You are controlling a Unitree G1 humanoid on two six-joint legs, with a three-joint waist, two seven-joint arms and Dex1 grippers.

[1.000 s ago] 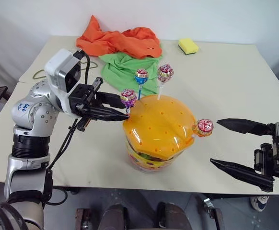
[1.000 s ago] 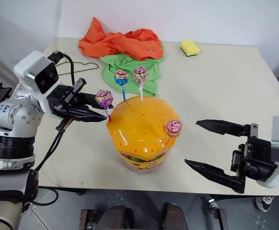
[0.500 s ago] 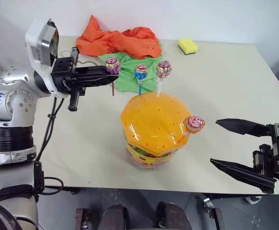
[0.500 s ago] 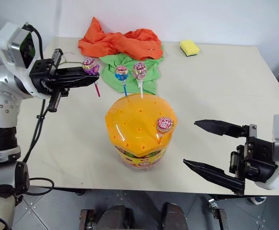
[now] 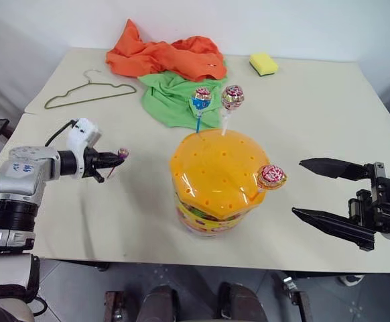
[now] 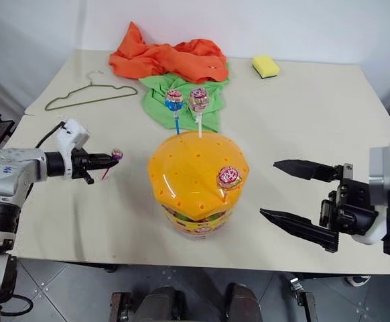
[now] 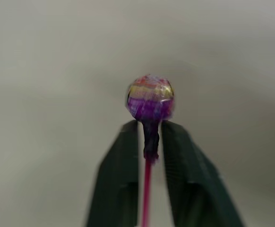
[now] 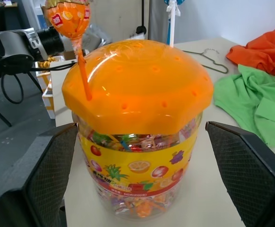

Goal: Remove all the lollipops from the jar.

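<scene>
while three lollipops (image 5: pixel 233 98) stand in the jar (image 5: pixel 216 176), left gripper (image 5: pixel 116 159) pinches one.

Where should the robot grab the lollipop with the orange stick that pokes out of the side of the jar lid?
Probably by its bare stick, between the candy head and the lid. The orange-stick lollipop leans out of the jar toward the open right end effector, so coming from that side seems easiest. The wrapped head is round and may slip; the thin stick fits between the fingers.

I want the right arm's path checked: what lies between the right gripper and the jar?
Nothing: in the left eye view, bare table separates the right gripper from the jar. The orange-stick lollipop juts from the lid on that side.
</scene>
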